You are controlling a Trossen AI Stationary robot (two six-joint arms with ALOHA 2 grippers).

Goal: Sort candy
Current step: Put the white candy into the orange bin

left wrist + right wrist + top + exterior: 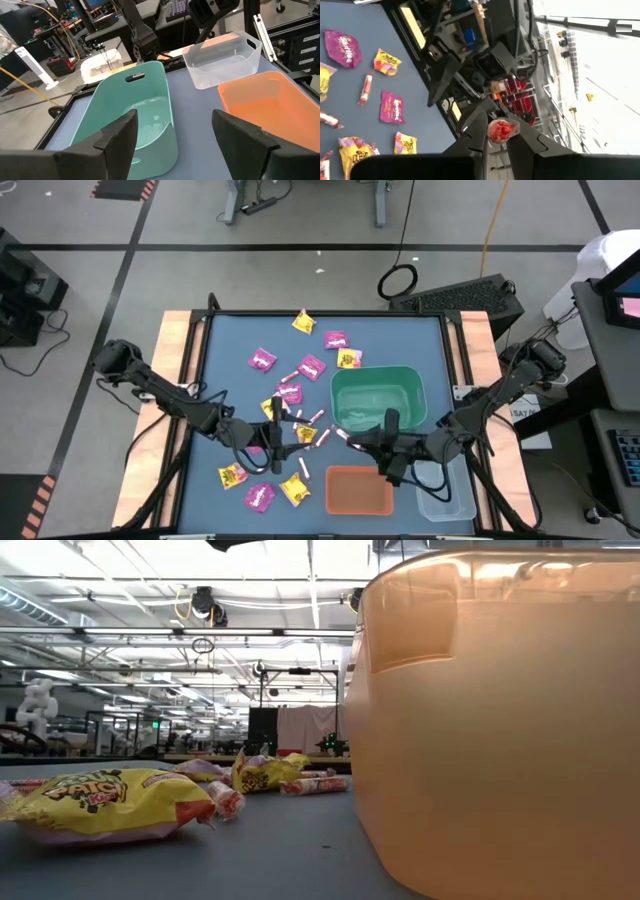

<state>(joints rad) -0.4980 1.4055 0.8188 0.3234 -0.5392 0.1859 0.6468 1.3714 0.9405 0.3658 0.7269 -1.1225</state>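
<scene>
Pinching a pink-white stick (pixel 500 131) between its fingertips, the right pincer (pixel 499 135) hovers near the green bin (pixel 378 402).

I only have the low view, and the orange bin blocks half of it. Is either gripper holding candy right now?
Observer: Yes. The right gripper is shut on a small red-wrapped sweet.
Operator: Where is that gripper over the table?
Observer: In the high view it is over the gap between the green bin and the orange bin.
Operator: And the left one?
Observer: The left gripper is open, with nothing between its fingers.
</scene>
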